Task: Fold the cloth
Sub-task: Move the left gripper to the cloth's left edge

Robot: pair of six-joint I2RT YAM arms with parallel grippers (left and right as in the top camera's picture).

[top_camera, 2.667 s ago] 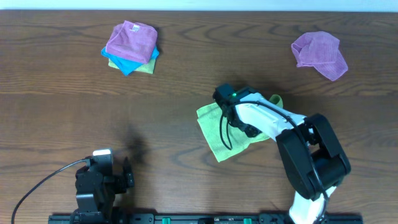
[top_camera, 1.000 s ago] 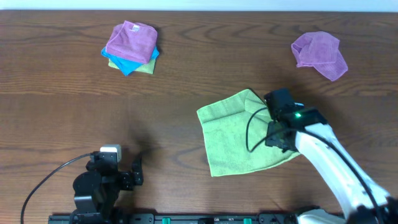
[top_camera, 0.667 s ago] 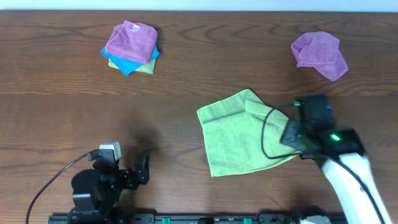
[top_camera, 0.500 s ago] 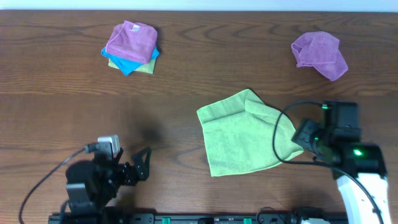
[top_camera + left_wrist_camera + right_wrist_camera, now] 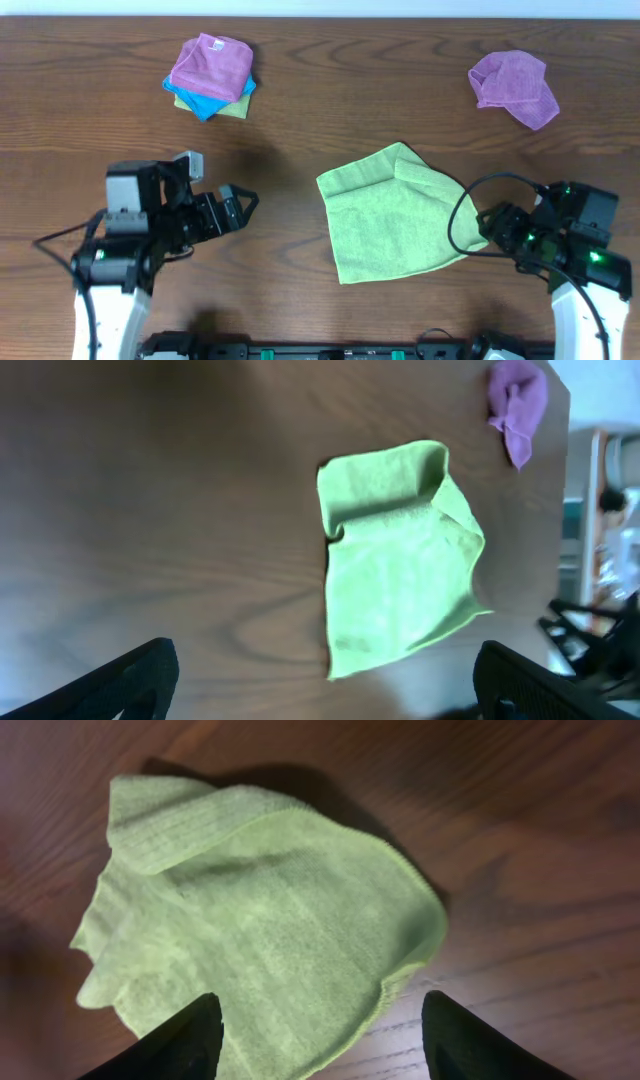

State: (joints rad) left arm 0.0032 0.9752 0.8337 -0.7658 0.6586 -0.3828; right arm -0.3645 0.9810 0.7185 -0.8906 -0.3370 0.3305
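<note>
Green is the colour of the cloth (image 5: 395, 215) to be folded, which is seen spread nearly flat on the wooden table (image 5: 300, 130) between the two grippers, turned a little out of square, with its far right part rumpled and a flap doubled over onto itself. No fold can be counted as made yet, so the task is judged to be at its start. The right gripper (image 5: 492, 228) is held just beside the cloth's right edge, close to the near right corner, and its fingers (image 5: 190, 1035) are shown partly open in the right wrist view with nothing between them and the cloth lying directly ahead. The left gripper (image 5: 238, 207) is kept well apart from the cloth, off its left edge and pointed toward it, and its fingers (image 5: 130, 680) are parted wide and empty. The right arm is therefore judged the nearer one, and the corner closest to it the likeliest first pinch, while the opposite edge is left facing the left arm. The rumpled flap may have to be flattened first if the layers are to lie even. Beyond the cloth, a crumpled purple cloth (image 5: 515, 88) is found far to its right and a stack of folded cloths (image 5: 210, 78) far to its left, both well apart from it
</note>
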